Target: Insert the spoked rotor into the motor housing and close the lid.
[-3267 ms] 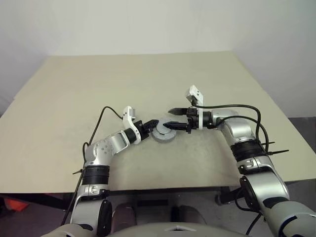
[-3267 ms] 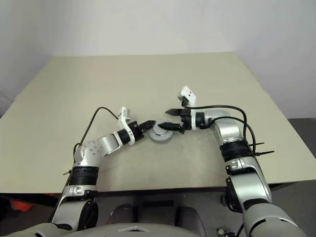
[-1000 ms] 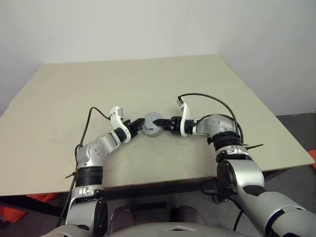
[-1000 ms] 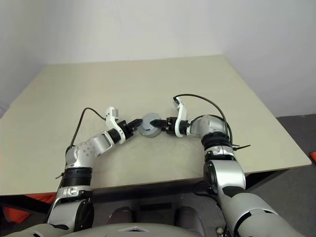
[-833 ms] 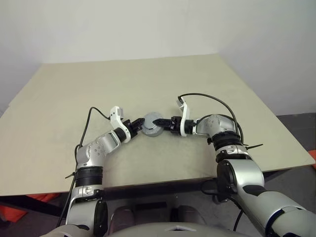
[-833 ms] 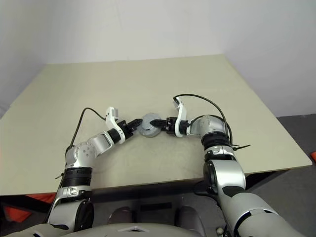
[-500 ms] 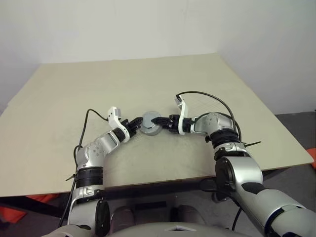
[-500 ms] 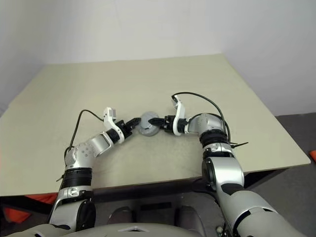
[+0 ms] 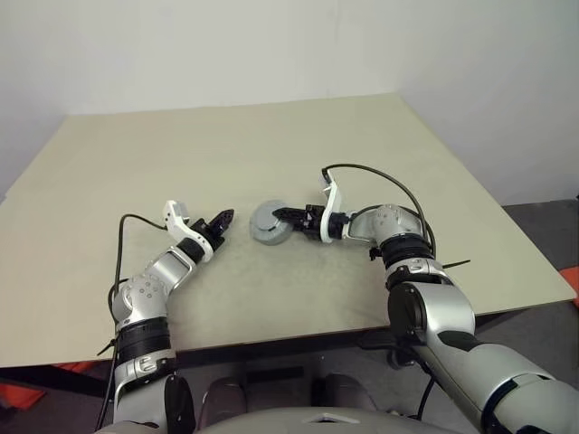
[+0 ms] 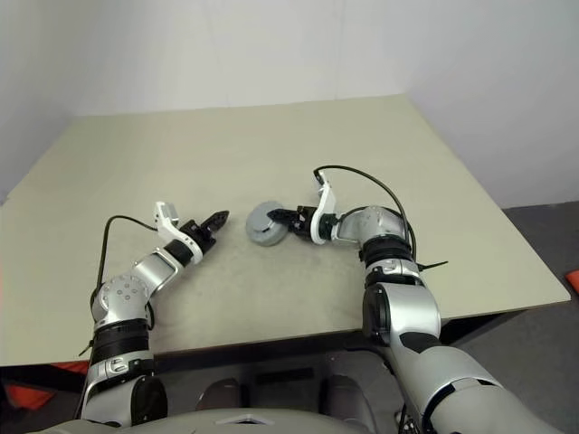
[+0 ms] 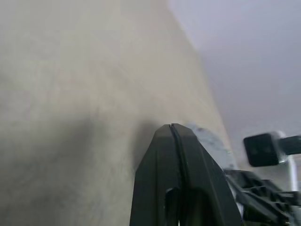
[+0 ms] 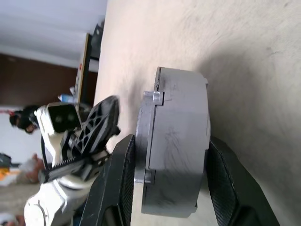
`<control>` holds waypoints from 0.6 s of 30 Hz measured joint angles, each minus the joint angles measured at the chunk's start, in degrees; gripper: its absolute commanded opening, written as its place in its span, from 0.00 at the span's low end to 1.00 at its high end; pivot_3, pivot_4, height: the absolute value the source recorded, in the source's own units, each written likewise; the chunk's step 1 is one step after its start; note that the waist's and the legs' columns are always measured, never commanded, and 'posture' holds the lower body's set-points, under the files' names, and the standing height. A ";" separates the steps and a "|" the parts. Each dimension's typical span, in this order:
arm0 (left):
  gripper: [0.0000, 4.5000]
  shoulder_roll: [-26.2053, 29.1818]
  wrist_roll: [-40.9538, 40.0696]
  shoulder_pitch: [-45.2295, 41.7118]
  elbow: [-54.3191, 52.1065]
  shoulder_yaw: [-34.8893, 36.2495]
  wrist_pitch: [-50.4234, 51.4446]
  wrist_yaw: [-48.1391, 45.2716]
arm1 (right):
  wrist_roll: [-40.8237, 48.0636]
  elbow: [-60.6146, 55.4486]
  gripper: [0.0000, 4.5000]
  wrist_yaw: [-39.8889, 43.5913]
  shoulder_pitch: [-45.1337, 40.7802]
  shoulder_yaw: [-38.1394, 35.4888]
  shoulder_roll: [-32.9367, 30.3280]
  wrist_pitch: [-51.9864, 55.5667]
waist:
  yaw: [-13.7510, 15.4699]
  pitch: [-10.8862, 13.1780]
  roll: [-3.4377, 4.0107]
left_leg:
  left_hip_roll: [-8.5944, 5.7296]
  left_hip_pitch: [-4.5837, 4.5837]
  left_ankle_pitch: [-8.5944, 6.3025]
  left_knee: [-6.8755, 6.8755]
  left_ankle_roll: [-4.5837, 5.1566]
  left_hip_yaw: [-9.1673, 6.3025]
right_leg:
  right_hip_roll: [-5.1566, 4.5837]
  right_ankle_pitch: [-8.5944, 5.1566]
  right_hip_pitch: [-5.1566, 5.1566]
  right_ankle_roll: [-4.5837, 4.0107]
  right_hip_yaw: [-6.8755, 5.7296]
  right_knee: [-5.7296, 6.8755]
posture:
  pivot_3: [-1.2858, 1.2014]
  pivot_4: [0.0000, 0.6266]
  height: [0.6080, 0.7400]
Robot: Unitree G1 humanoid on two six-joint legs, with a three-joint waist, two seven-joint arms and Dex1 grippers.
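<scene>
The motor housing (image 9: pixel 270 223), with the lid (image 12: pixel 146 139) seated on it, is seen just left of centre in the head view, held just above the table (image 9: pixel 271 145). In the right wrist view it appears as a short grey metal drum, the notched lid sitting flush on one end. The spoked rotor cannot be made out and is judged to be enclosed. The assembly is judged to be rigid, fairly heavy for its size and smooth-walled, so that it may slip under a light pinch; hold is best taken across the flat ends or squarely across the round wall, clear of the lid seam.

The right gripper (image 9: pixel 288 217) is seen pinching the drum, one finger (image 12: pixel 117 188) against the lid face and the other against the opposite end. The right forearm is laid low over the table from the right of the frame, the wrist bent towards the centre.

The left gripper (image 9: pixel 220 219) is shown pressed together and empty, lying left of the drum and apart from it, its tip aimed at it, with the elbow towards the lower left.
</scene>
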 measured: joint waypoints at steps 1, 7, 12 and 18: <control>0.00 -0.12 -0.44 0.40 -0.34 0.05 0.00 0.24 | 0.40 0.60 0.48 -0.72 -0.22 -0.78 0.10 0.04 | 0.01 0.00 0.00 | 0.01 0.00 0.00 0.00 0.00 0.00 | 0.00 0.00 0.00 0.00 0.00 0.00 | 0.52 0.00 1.00; 0.00 -0.37 -1.12 1.79 -1.01 -0.40 -0.22 1.22 | 0.67 0.86 0.46 -1.38 -0.27 -0.89 0.33 -0.35 | -0.02 0.00 0.00 | 0.03 0.01 0.01 0.00 -0.01 0.01 | 0.02 -0.01 0.00 0.02 -0.01 0.00 | 0.52 0.00 1.00; 0.00 -0.27 -1.54 1.79 -1.10 -0.60 -0.39 1.66 | 0.79 1.19 0.45 -2.14 -0.40 -1.11 0.60 -1.50 | 0.00 0.00 -0.01 | 0.02 0.02 0.05 0.00 -0.09 0.01 | 0.02 -0.03 0.00 0.06 -0.01 0.02 | 0.52 0.00 1.00; 0.00 -0.33 -2.84 1.82 -1.22 -0.51 -0.47 2.25 | 2.86 3.72 0.45 -5.45 -1.47 -5.38 0.88 -1.21 | 0.07 0.01 -0.01 | 0.02 -0.01 0.08 0.00 -0.14 0.01 | 0.01 -0.01 -0.01 0.02 -0.01 0.03 | 0.52 0.00 1.00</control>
